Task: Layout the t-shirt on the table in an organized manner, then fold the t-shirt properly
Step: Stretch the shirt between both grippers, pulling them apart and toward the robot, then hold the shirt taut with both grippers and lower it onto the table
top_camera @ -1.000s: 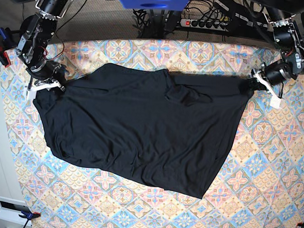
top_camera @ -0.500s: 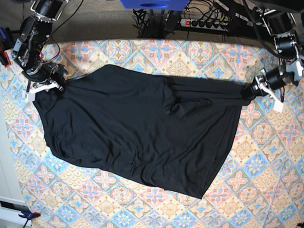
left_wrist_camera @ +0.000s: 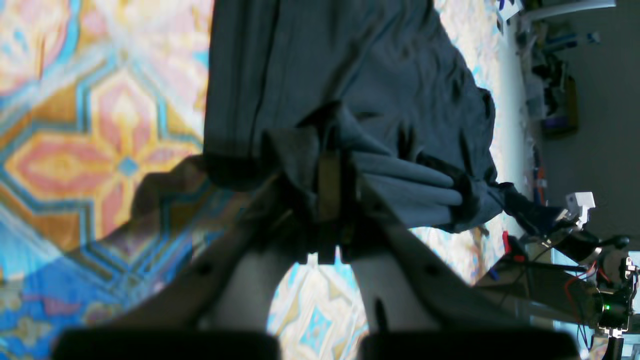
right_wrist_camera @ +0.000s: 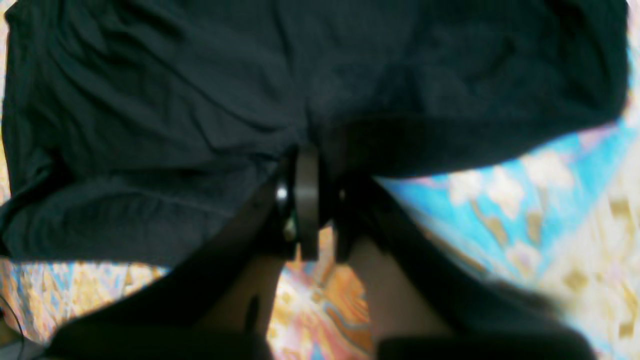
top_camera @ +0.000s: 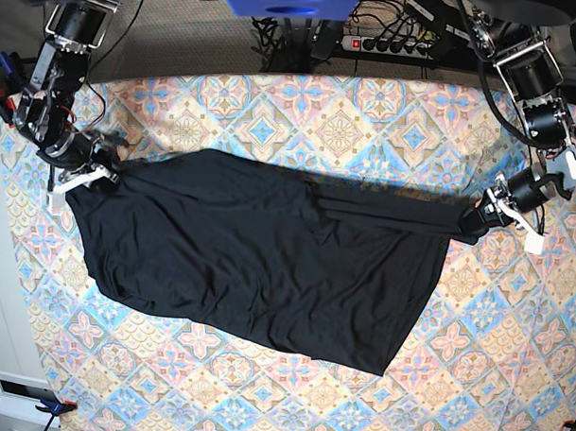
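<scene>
Fabric could tear free: your left gripper (top_camera: 487,215) and right gripper (top_camera: 98,171) pinch the t-shirt (top_camera: 258,262) taut at opposite corners.

Base view: left gripper (top_camera: 479,220) at right edge of frame, mid-height, jaws clamped on a bunched corner of the t-shirt (top_camera: 267,262); its arm drops from upper right; right gripper (top_camera: 108,169) at left edge, upper-middle, pinching the opposite corner; its arm descends from upper left.
</scene>
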Robot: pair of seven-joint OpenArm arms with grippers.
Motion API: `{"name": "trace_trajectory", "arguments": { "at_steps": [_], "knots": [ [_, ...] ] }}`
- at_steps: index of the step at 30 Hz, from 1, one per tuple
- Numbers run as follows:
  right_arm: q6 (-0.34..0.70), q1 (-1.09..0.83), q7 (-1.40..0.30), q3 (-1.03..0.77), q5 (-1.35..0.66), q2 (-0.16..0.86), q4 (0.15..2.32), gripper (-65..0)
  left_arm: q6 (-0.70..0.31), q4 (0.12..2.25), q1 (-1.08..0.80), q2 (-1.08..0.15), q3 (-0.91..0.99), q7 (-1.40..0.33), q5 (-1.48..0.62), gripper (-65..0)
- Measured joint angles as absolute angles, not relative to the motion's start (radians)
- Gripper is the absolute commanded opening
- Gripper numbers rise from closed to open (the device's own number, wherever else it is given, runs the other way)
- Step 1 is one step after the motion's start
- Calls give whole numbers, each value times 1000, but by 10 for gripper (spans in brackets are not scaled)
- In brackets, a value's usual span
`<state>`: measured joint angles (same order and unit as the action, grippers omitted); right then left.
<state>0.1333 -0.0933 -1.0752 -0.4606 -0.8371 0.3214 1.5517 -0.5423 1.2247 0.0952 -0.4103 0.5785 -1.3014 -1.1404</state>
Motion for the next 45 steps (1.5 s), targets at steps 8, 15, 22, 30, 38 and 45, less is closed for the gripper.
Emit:
{"name": "trace_trajectory", "arguments": {
  "at_steps": [8,15,22,30,38,45],
  "knots": [
    [125,12,-1081,-364,-818,327,1568,-650,-537,1224,161,-365,579,-1296,-1029,-650],
    [126,77,-1076,-304,-827,327,1570,-650,-537,1222,226,-318,579,-1291,-814,-650],
    [129,83,-1067,-307,-839,345,1457,-650,-539,1222,261,-305,580,-1225,-665,-650],
    [138,80,-1050,-307,-648,357,1359,-650,-546,1169,270,-297,579,-1124,-530,-650],
    [145,79,-1032,-301,-501,355,1362,-650,-547,998,294,-297,579,-1077,-523,-650],
    [137,70,-1044,-301,-532,355,1437,-650,-545,998,297,-297,579,-1097,-533,-650]
  ]
}}
